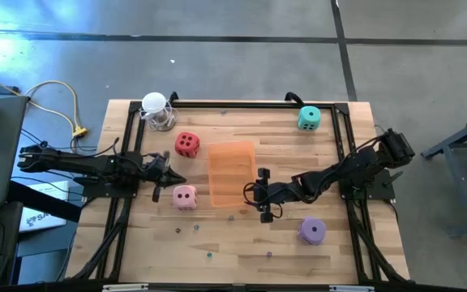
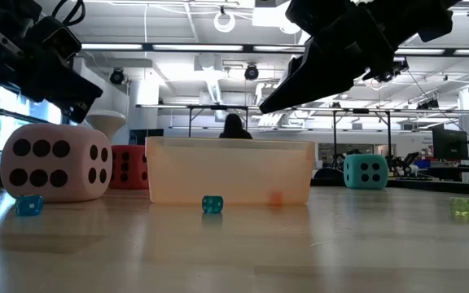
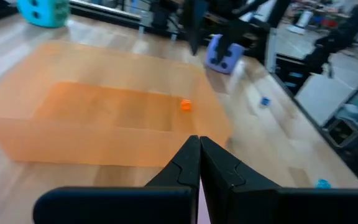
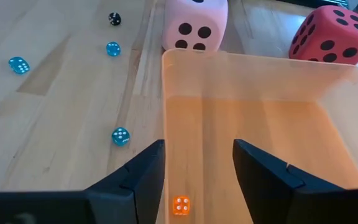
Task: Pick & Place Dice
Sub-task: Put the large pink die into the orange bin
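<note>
Mid-bench, I see the orange tray [image 1: 232, 172] with one tiny orange die [image 4: 180, 205] lying inside it. My right gripper [image 1: 264, 195] hovers at the tray's right side, fingers [image 4: 138, 175] released and spread, nothing between them. My left gripper [image 1: 171, 173] sits between the red die and the pink die, left of the tray, fingers [image 3: 185, 165] clenched together on nothing.

Red die [image 1: 187, 144] is just off the tray's upper left corner, on the wood. Pink die [image 1: 185, 197] is near the tray's lower left corner, close to the left gripper. Teal die [image 1: 309, 118] is up by the bench's far right corner, well apart from both arms. Purple die [image 1: 312, 231] is toward the near right part of the bench, below the right arm.

Small blue dice [image 4: 120, 136] are scattered on the wood toward the near edge, one small black die [image 4: 114, 18] among them. A white jar-like object [image 1: 157, 111] stands near the far left corner.
</note>
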You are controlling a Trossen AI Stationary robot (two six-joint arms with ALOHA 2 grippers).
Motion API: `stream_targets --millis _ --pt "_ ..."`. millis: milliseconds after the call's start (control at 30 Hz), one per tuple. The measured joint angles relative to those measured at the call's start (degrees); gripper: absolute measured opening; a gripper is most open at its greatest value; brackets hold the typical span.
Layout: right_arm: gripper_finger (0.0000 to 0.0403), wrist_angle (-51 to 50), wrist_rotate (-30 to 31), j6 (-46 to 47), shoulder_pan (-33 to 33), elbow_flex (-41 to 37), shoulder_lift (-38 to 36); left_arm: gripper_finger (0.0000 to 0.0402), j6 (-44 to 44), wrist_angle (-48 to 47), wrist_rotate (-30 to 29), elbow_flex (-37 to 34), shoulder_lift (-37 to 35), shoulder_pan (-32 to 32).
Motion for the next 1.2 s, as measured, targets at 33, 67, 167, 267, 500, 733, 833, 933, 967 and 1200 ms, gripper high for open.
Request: stream_targets --millis 33,67,167,267,500,733,833,933,967,1200 --pt "0.0182 0.0 0.0 0.0 0.0 0.0 0.0 0.0 0.3 0.4 0.0 0.0 0.0 -0.2" --pt "0.0183 0.0 0.0 0.1 0.0 0.0 0.0 0.0 0.6 1.1 -0.3 0.0 0.0 -0.3" --pt "0.0187 0.0 0.0 0.1 0.0 0.0 0.0 0.0001 2.1 3.0 -2.6 0.0 0.0 -1.0" --pt "0.0188 0.0 0.0 0.1 0.0 0.0 0.0 0.0012 4.1 3.4 -2.7 0.0 0.1 -2.2" --pt "0.0188 -0.8 -0.2 2.3 0.0 0.0 0.0 0.0061 4.5 14.3 4.3 -0.1 1.0 -7.0" --pt "0.0186 -1.4 -0.8 3.0 0.0 0.0 0.0 0.0063 13.9 20.3 3.4 0.0 0.9 -9.4" --pt "0.0186 -1.8 -1.1 3.0 0.0 0.0 0.0 0.0063 12.0 20.3 3.4 0.0 1.0 -10.0" --pt "0.0186 -1.9 -1.1 3.0 0.0 0.0 0.0 0.0063 14.3 20.3 3.4 0.0 1.1 -10.5" --pt "0.0186 -1.9 -1.1 3.1 0.0 0.0 0.0 0.0063 14.9 20.3 3.2 0.0 1.1 -10.6" --pt "0.0185 -1.9 -1.5 4.3 -0.1 0.0 0.0 0.0085 14.4 20.3 -8.7 0.0 2.3 -13.0"
